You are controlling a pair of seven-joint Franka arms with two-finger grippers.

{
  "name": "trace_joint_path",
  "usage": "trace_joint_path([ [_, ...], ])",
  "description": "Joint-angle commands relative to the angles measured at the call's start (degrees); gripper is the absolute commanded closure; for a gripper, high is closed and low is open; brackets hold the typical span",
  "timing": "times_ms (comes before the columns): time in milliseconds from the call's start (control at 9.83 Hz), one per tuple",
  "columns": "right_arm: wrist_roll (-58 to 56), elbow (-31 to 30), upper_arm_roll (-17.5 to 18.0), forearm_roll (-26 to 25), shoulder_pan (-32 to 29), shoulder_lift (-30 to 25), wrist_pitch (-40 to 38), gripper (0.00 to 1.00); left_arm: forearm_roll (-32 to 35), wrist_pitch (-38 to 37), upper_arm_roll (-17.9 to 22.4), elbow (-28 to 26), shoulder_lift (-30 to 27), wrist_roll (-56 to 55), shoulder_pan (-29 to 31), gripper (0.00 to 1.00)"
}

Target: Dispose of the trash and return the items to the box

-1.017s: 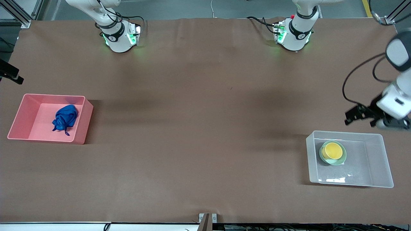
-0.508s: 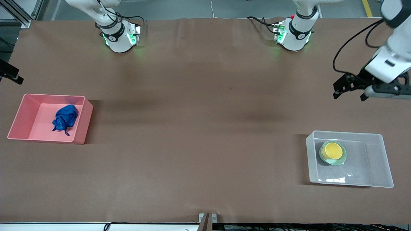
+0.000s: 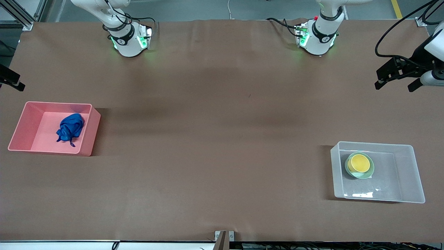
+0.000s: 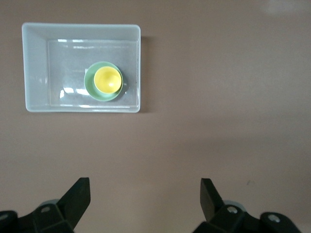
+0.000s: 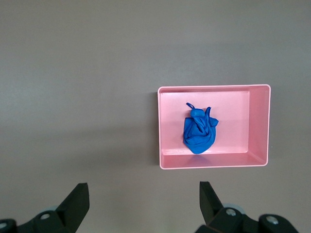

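Note:
The trash, a bunched royal-blue cloth (image 3: pixel 70 129) (image 5: pixel 199 132), lies inside the pink bin (image 3: pixel 20 121) (image 5: pixel 214 88) at the right arm's end of the table. The yellow cup (image 3: pixel 359 163) (image 4: pixel 107 79) sits in the mint-green bowl (image 3: pixel 369 174) (image 4: pixel 90 87), and both rest in the clear box (image 3: pixel 411 173) (image 4: pixel 34 68) at the left arm's end. My left gripper (image 3: pixel 395 86) (image 4: pixel 145 191) hangs open and empty over bare table, between the box and the left arm's base. My right gripper (image 5: pixel 143 194) is open and empty, high over bare table beside the pink bin.
The two arm bases (image 3: pixel 128 41) (image 3: pixel 317 38) stand along the table edge farthest from the front camera. Brown table surface (image 3: pixel 215 139) stretches between the pink bin and the clear box.
My left gripper has risen and drawn away from beside the clear box toward the bases' edge of the table. The cloth, cup, bowl and both containers have not moved.

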Motion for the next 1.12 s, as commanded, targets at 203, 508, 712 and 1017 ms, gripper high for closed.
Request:
trace_joint_path([
  [203,-0.22,0.43,0.42,0.33,-0.55,-0.22,-0.47,0.00,1.22,-1.16,2.92,-2.56,0.36,-1.89,-3.00,0.00],
  [508,-0.22,0.34,0.42,0.33,-0.55,-0.22,-0.47,0.00,1.30,-0.72,3.20,-2.83,0.36,-1.63,-2.75,0.00],
  [712,-0.22,0.43,0.42,0.33,-0.55,-0.22,-0.47,0.00,1.39,-0.72,3.11,-2.83,0.27,-1.54,-2.57,0.00],
  [1017,-0.22,0.34,0.42,0.33,-0.56,-0.22,-0.47,0.00,3.76,-0.72,2.23,-2.83,0.27,-0.57,-2.66,0.00],
])
